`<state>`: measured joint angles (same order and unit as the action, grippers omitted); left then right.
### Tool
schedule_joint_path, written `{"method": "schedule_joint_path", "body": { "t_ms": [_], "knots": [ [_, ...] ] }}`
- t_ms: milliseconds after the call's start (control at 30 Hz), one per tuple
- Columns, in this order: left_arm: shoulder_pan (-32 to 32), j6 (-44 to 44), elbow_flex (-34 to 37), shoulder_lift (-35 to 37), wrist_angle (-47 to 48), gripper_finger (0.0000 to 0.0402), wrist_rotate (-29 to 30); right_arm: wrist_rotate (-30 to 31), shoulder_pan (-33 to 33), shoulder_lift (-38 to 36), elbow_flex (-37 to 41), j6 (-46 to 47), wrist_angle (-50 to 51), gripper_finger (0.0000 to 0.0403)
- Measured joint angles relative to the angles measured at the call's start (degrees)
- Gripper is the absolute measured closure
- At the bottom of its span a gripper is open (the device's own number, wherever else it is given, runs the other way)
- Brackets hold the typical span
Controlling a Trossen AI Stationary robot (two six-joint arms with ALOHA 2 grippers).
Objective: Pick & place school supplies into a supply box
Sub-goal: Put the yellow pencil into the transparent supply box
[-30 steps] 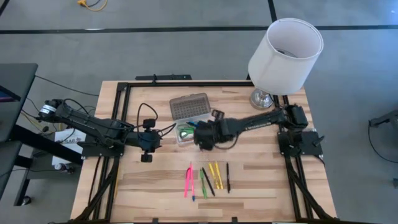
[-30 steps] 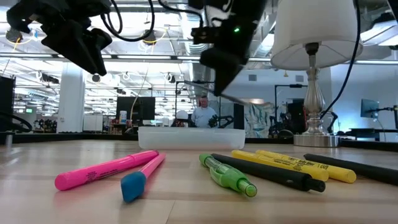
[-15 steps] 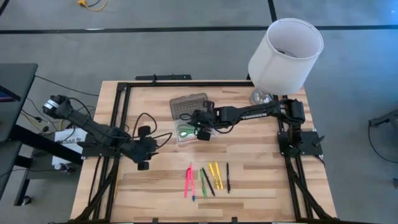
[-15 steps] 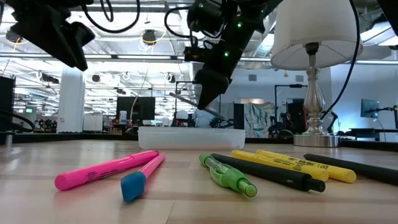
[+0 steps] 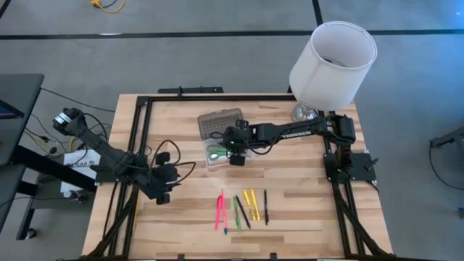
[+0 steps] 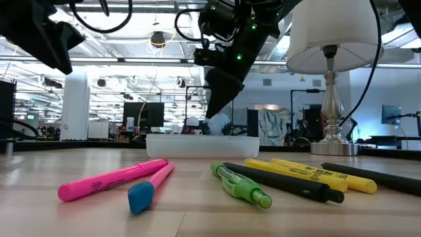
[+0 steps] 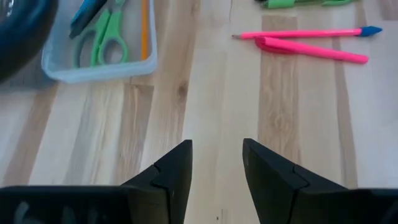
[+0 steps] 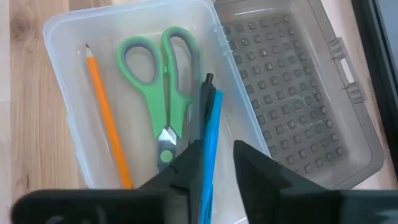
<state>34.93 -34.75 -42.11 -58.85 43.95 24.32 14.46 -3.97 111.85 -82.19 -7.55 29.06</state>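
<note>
The clear supply box [image 8: 68, 37] lies open, its ribbed grey lid [image 8: 292, 93] folded back flat. It holds the green-handled scissors [image 8: 163, 81], an orange pencil [image 8: 106, 118] and a blue pen [image 8: 211, 130] with a black pen beside it. My right gripper [image 8: 217, 171] hovers just above the box [image 5: 217, 154], slightly open, and the blue pen shows through its gap. My left gripper [image 7: 217, 162] is open over bare wood at the table's left [image 5: 163, 194]. Several pens [image 5: 243, 206] lie in a row near the near edge.
A white lamp [image 5: 330, 61] stands at the far right corner, its base [image 6: 332, 141] to the right of the box. On the table lie pink [image 6: 112, 178], green [image 6: 240, 184], yellow [image 6: 309, 172] and black [image 6: 289, 184] pens. There is bare wood on both sides of the row.
My right gripper moved from the table's middle toward the far edge and down over the box. The thin pen that slanted below it no longer shows under it in the low view. My left gripper drew back toward the near left.
</note>
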Motion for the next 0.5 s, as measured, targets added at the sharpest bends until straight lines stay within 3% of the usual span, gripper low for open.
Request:
{"method": "schedule_joint_path", "body": {
  "t_ms": [200, 500],
  "knots": [
    [0.7, -6.9, 0.0, 0.0, 3.2, 0.0264, -2.2, -0.4, 0.2, 0.0, 0.0, -2.5, 0.0, 0.0272],
    [4.0, -17.4, 0.0, -6.9, 5.1, 0.0264, -17.7, -1.1, 5.3, 0.0, 0.0, -9.6, -3.6, 0.0254]
  ]
}}
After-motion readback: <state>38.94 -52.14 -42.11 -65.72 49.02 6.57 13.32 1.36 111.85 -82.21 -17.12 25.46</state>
